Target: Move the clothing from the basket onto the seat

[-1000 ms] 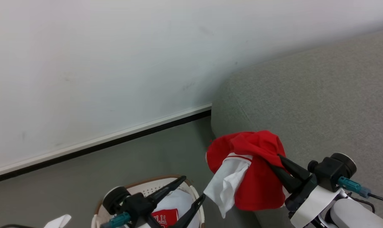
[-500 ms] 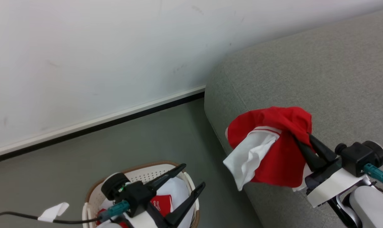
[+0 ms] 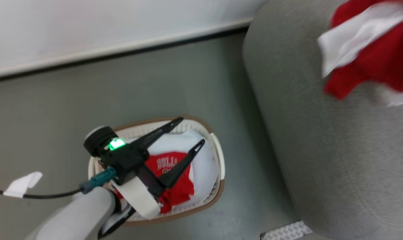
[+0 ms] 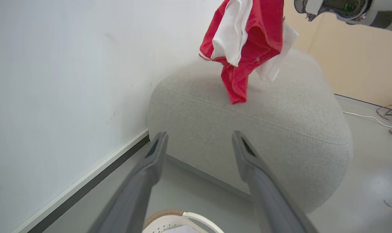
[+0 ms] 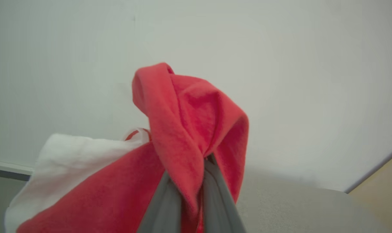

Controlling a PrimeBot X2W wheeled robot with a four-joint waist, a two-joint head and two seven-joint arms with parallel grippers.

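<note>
1. Jaws: the left gripper (image 3: 192, 130) stands wide open with nothing between its fingers, poised directly above the basket (image 3: 218, 195). The right gripper (image 5: 205, 161) is closed to a narrow gap, pinching a fold of a red garment (image 5: 189, 113).
2. Task item location: the pinched garment hangs from the right gripper above the seat (image 3: 321, 150), with white fabric showing in its folds. The left wrist view shows its lowest corner close to the cushion top. Contact cannot be confirmed.
3. Hazard, near: lowering the open left fingers may catch the white sheet (image 3: 204, 166) together with the printed garment (image 3: 180, 193). The sheet would then be lifted out as well.
4. Hazard, far: the right grip bears on one bunched fold only, so a swing could pull the cloth free. The seat has rounded edges, so a release close to one could let the garment slide to the floor (image 3: 155, 83).
5. Container: the basket stands on the floor just beside the seat. It holds the printed garment, lettered "BULLS", lying on the white sheet. At least one transfer appears outstanding.
</note>
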